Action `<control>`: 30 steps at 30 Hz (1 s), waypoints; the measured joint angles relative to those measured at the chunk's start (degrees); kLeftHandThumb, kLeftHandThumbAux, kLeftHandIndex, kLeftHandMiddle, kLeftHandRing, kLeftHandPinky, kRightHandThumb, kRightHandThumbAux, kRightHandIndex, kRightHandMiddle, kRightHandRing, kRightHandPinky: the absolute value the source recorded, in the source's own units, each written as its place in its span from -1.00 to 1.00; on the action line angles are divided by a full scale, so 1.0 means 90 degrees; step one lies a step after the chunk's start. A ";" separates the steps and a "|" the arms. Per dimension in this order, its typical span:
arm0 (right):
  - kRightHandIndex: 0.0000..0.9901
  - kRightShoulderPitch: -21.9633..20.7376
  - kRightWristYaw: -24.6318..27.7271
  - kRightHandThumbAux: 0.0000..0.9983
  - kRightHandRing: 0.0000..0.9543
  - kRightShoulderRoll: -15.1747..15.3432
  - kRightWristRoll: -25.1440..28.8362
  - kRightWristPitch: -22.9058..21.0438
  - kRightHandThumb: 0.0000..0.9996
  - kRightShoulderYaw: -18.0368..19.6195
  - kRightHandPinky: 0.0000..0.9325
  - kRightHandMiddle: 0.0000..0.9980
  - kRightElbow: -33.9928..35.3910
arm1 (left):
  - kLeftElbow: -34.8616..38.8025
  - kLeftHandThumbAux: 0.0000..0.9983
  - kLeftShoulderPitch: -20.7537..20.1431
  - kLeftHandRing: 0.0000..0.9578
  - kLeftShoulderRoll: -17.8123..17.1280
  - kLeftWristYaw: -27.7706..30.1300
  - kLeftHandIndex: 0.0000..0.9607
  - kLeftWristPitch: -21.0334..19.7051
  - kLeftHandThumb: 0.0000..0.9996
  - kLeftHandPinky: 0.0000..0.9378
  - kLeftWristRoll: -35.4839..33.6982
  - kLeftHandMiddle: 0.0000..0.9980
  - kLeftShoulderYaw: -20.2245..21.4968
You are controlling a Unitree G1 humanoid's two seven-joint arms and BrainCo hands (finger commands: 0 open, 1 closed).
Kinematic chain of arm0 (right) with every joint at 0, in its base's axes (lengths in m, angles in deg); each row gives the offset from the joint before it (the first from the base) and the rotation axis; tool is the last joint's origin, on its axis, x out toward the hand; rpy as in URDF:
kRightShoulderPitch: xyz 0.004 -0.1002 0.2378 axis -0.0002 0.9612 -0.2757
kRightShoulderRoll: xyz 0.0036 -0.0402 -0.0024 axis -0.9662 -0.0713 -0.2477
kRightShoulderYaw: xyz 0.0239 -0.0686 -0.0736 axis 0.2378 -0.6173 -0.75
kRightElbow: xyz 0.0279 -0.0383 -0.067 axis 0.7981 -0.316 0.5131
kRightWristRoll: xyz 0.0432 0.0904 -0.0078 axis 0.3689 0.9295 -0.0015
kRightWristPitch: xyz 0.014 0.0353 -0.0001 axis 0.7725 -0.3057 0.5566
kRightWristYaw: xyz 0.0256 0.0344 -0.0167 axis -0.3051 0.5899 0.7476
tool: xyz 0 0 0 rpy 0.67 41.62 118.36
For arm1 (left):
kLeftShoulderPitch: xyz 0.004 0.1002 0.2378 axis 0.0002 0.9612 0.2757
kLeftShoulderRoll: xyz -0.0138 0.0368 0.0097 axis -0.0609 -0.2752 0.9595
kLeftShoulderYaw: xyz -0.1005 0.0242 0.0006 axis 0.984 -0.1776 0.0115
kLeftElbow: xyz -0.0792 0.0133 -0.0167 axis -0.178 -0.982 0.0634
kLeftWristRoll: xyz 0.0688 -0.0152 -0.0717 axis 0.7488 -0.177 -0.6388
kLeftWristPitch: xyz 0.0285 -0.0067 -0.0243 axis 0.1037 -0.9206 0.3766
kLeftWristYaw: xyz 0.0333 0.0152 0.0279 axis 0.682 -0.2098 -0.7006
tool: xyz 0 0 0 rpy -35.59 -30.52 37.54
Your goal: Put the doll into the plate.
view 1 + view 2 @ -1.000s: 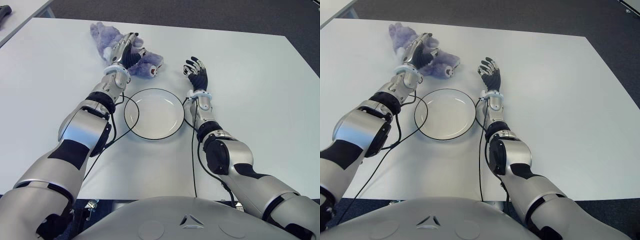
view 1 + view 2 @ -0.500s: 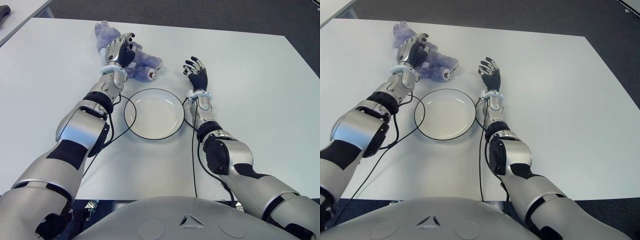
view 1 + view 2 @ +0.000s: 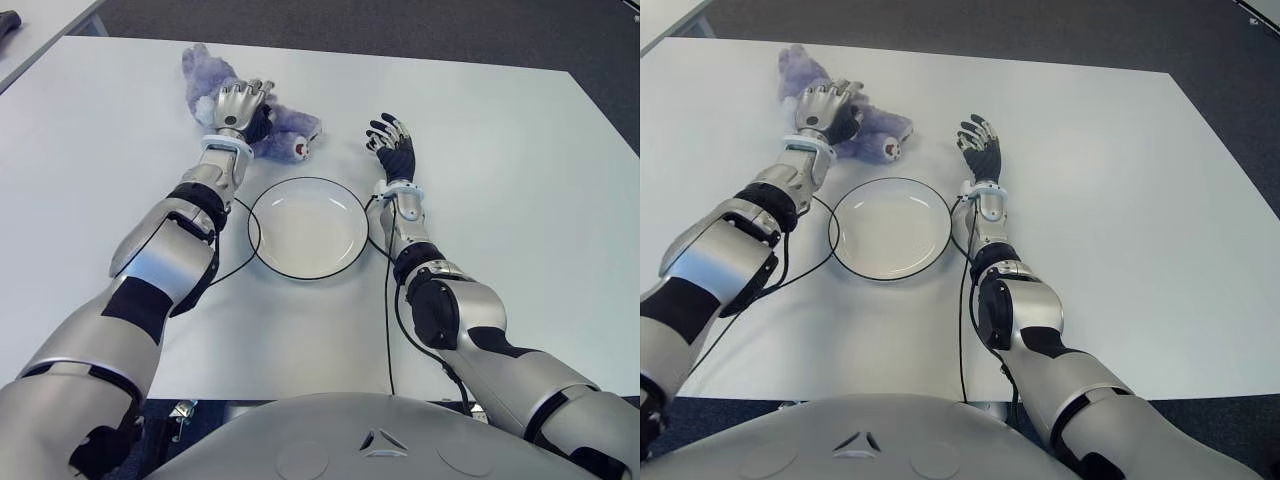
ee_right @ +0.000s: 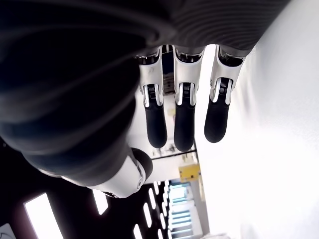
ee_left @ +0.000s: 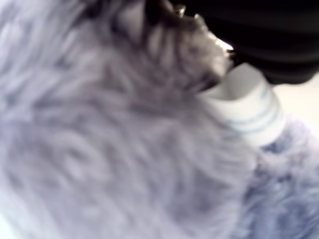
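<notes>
A purple plush doll (image 3: 291, 133) lies on the white table (image 3: 520, 200) just beyond the plate, toward the far left. My left hand (image 3: 238, 104) is on top of the doll's middle with its fingers curled into the plush. In the left wrist view the doll's fur (image 5: 99, 149) fills the picture and a white cloth tag sticks out of it. The white plate (image 3: 300, 205) with a dark rim stands empty between my two forearms. My right hand (image 3: 392, 140) shows right of the plate, fingers (image 4: 184, 119) straight and spread, holding nothing.
Black cables (image 3: 236, 262) run from both wrists along the plate's sides. A second table corner with a dark object (image 3: 8, 22) shows at the far left. Dark floor (image 3: 480, 30) lies beyond the table's far edge.
My left hand has shifted a little left over the doll and curled its fingers down into it. The doll has moved slightly. The right hand has not moved.
</notes>
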 measured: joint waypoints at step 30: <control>-0.64 0.0002 0.0047 0.75 -0.43 0.0000 0.0038 0.0000 0.30 0.0129 -0.38 -0.46 0.0005 | 0.0000 0.33 0.0024 0.50 -0.0076 0.0010 -0.16 0.0223 0.70 0.42 -0.0564 0.04 0.0645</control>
